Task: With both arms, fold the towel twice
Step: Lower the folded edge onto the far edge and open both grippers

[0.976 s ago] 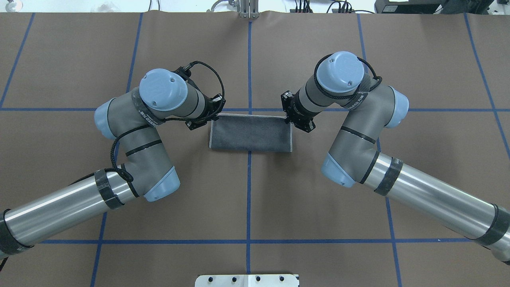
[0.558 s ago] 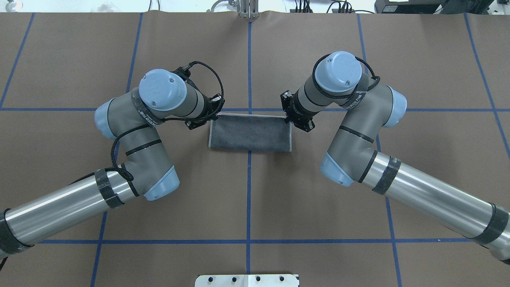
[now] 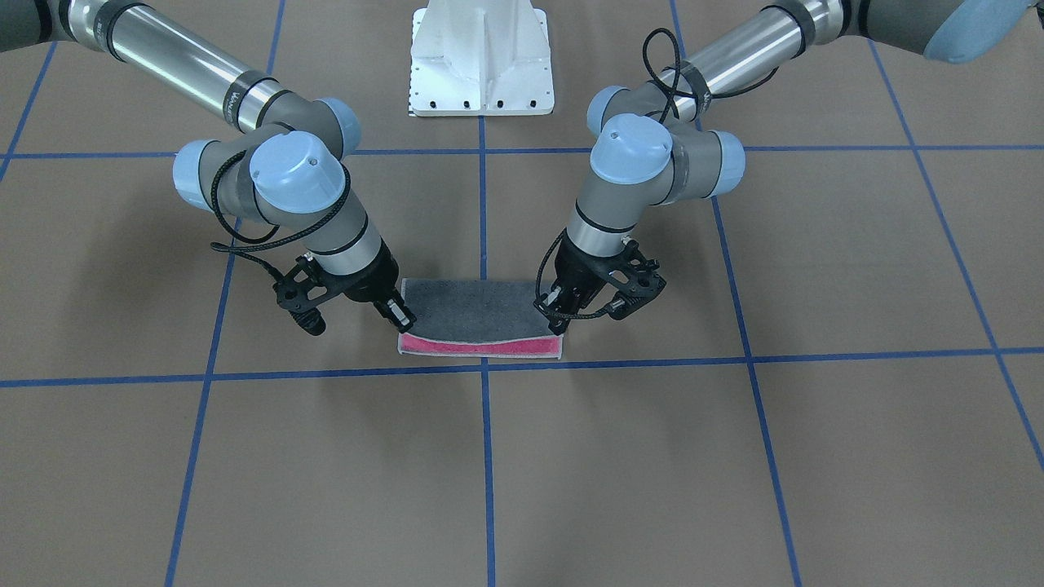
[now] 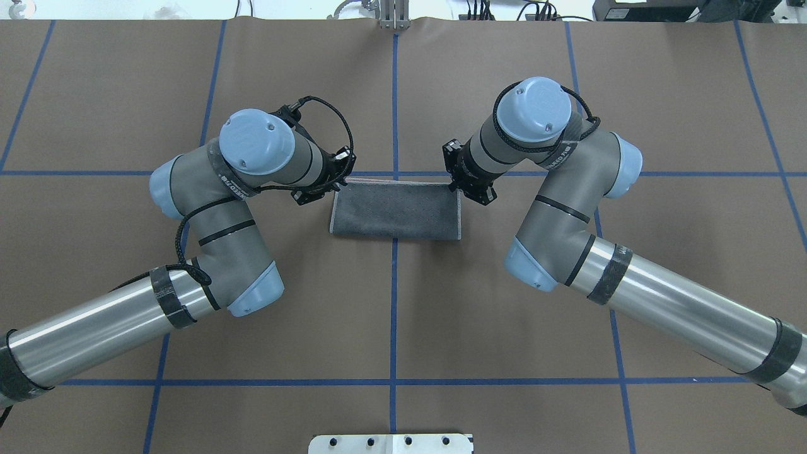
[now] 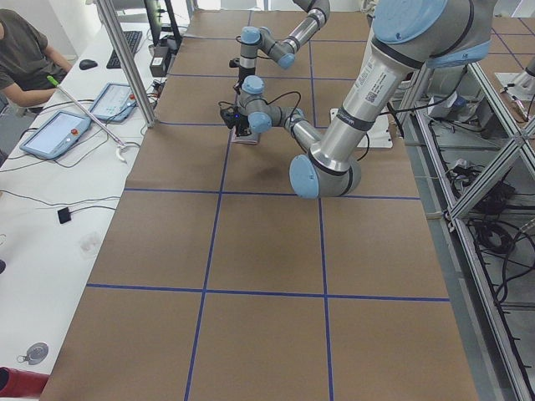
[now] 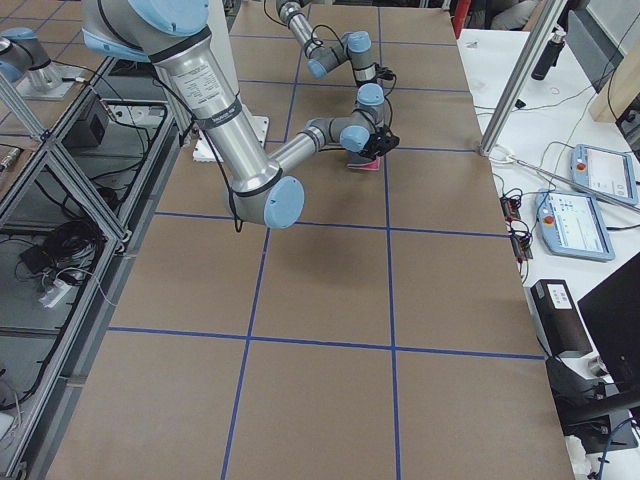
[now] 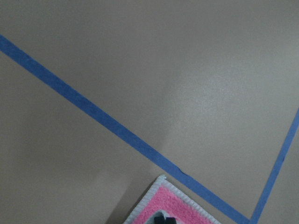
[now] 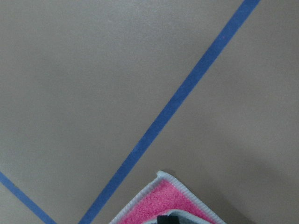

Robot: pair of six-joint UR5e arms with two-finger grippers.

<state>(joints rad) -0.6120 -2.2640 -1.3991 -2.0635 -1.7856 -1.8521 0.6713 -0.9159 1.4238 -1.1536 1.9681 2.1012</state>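
The towel [image 3: 481,314] lies folded in half at the table's middle, grey face up, with a pink strip of the lower layer showing along its far edge [image 4: 396,211]. My left gripper [image 3: 556,324] is starting to open at the top layer's far corner on my left [image 4: 340,183]. My right gripper [image 3: 401,319] is shut on the far corner on my right [image 4: 455,185]. The held edge sags in the middle. Each wrist view shows a pink corner with a light stitched border [image 7: 173,205] [image 8: 166,198] and a black fingertip at the bottom edge.
Blue tape lines [image 4: 394,302] grid the brown table cover. The white pedestal base [image 3: 481,61] stands at the robot's side. A side bench with tablets [image 5: 54,134] and a seated operator [image 5: 25,50] runs along the table's far side.
Both grippers have stayed almost still with the towel's top layer. The right arm has shifted a little toward the middle, and the towel has hardly moved.
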